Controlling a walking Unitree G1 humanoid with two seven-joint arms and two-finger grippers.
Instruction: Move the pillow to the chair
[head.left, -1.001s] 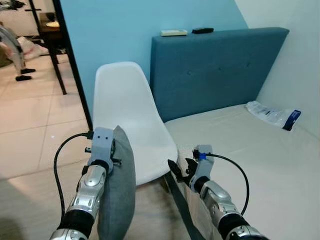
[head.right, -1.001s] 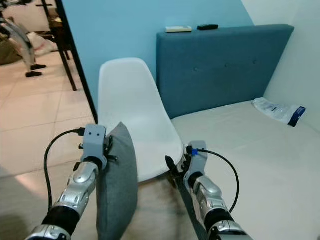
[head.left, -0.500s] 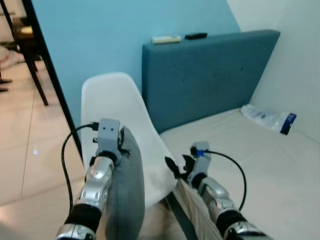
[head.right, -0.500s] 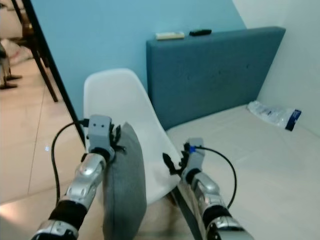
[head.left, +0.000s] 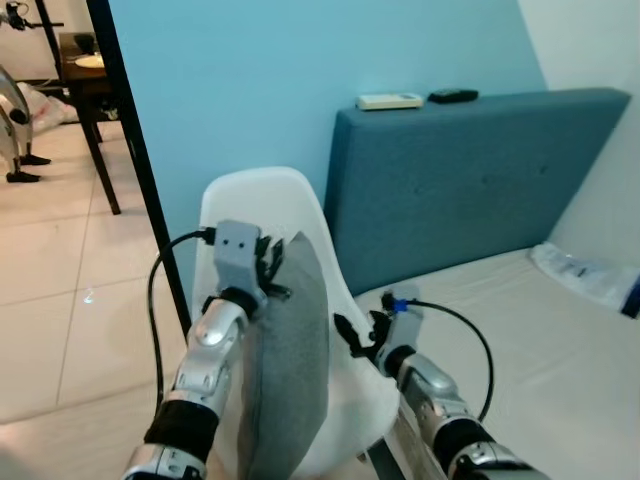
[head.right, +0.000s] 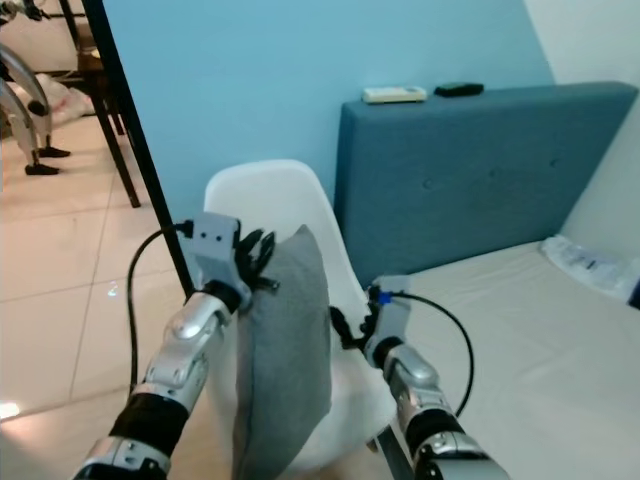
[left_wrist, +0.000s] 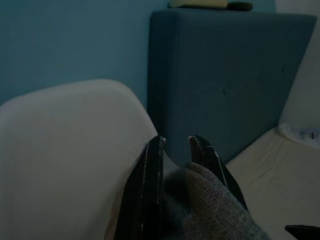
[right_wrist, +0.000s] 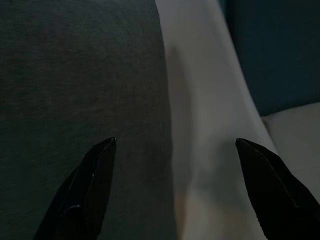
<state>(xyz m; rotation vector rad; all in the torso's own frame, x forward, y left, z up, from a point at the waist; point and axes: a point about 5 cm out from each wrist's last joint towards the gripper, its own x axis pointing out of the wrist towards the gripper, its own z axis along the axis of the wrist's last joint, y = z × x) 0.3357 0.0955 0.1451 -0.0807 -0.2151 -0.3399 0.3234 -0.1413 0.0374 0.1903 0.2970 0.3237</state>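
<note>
Because your left tool (head.left: 268, 268) is clenched on the top edge of the soft grey fabric pillow (head.left: 290, 370), it hangs upright over the white moulded plastic chair (head.left: 255, 200) seat, while your right tool (head.left: 362, 336) waits released just beside it.

The left gripper (head.right: 258, 262) pinches the top corner of a grey pillow (head.right: 283, 360), which hangs upright over the seat of a white shell chair (head.right: 282, 205). The right gripper (head.right: 347, 328) sits just beside the pillow's right face, above the seat; its jaws are apart. Behind the chair stands a light blue wall (head.right: 290, 60), and to the right a dark teal headboard (head.right: 470, 170) carries a pale remote (head.right: 394, 95) and a black remote (head.right: 459, 89). A clear plastic bag (head.right: 590, 266) lies on the beige bed (head.right: 540, 340). Tiled floor (head.right: 60, 260) spreads to the left.
</note>
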